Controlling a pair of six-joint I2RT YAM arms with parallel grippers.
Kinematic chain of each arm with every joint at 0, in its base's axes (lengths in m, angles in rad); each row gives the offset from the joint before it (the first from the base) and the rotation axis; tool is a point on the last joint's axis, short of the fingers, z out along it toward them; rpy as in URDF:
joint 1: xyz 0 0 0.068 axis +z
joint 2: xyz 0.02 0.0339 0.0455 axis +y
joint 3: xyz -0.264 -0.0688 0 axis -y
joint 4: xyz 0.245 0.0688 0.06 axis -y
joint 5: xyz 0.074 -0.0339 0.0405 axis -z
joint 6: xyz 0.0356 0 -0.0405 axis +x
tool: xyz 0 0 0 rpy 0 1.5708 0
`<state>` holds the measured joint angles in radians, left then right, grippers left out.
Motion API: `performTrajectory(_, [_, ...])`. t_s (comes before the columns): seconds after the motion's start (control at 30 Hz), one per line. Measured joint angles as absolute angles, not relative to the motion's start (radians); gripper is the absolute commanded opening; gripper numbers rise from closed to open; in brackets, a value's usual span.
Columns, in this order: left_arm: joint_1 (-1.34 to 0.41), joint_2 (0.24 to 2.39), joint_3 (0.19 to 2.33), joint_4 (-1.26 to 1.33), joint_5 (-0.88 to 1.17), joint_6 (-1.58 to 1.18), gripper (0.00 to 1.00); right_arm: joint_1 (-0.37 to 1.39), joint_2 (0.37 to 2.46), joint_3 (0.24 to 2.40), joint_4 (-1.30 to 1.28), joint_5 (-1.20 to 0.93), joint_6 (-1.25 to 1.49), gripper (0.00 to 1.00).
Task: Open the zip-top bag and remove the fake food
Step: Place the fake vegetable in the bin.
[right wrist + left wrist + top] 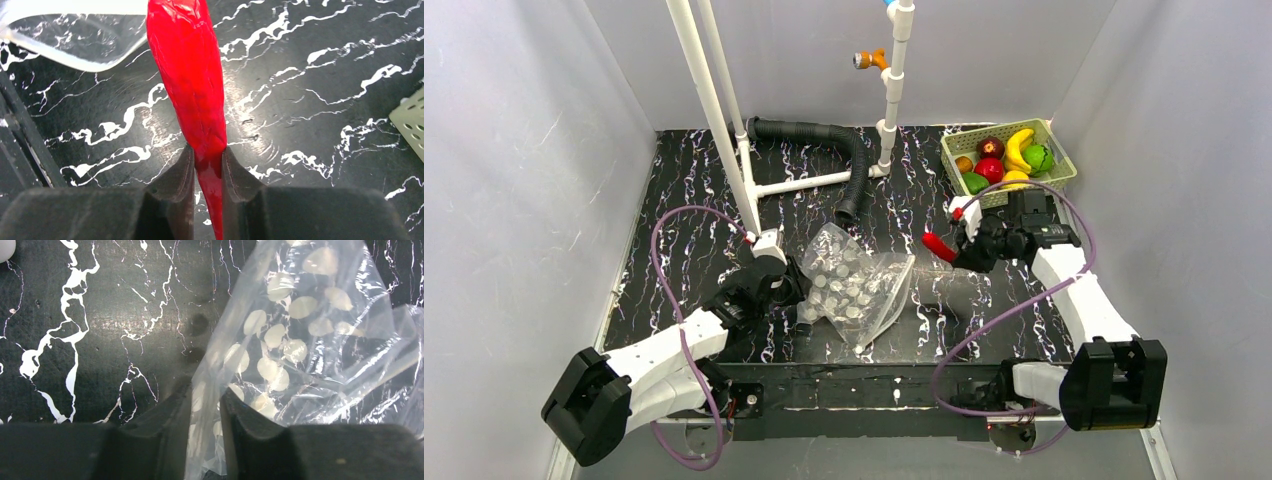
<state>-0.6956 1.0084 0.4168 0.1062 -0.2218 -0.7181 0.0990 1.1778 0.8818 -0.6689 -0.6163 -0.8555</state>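
The right gripper (207, 152) is clamped on the red chili (189, 75), just right of the bag (856, 285). The left gripper (206, 397) has its jaws slightly parted, the bag's edge between them.

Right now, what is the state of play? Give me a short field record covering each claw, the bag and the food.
left claw: jaws slightly apart, with the edge of the zip-top bag between them
right claw: shut on the red chili, between bag and basket
zip-top bag: lying crumpled on the table between the arms, no food visible inside
green basket: far right corner, holds other fake food
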Motion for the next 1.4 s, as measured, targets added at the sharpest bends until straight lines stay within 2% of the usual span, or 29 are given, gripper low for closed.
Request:
performTrajectory(0.23, [-0.696, 0.998, 0.400, 0.125, -0.215, -0.718, 0.54, -0.037, 1.277, 0.984, -0.648, -0.697, -0.768, 0.06])
performTrajectory(0.57, [-0.696, 0.976, 0.399, 0.130, -0.204, -0.716, 0.75, -0.179, 1.496, 1.231, -0.634, -0.769, -0.627, 0.06])
performTrajectory(1.07, [-0.696, 0.874, 0.382, 0.114, -0.202, -0.694, 0.91, -0.194, 1.871, 1.640, -0.625, -0.748, -0.317, 0.08])
performTrajectory(1.17, [-0.696, 0.853, 0.376, 0.109, -0.202, -0.690, 0.98, -0.194, 1.924, 1.698, -0.625, -0.732, -0.263, 0.10])
performTrajectory(1.4, [-0.696, 0.837, 0.352, 0.105, -0.202, -0.690, 0.98, -0.194, 1.980, 1.750, -0.617, -0.697, -0.183, 0.11])
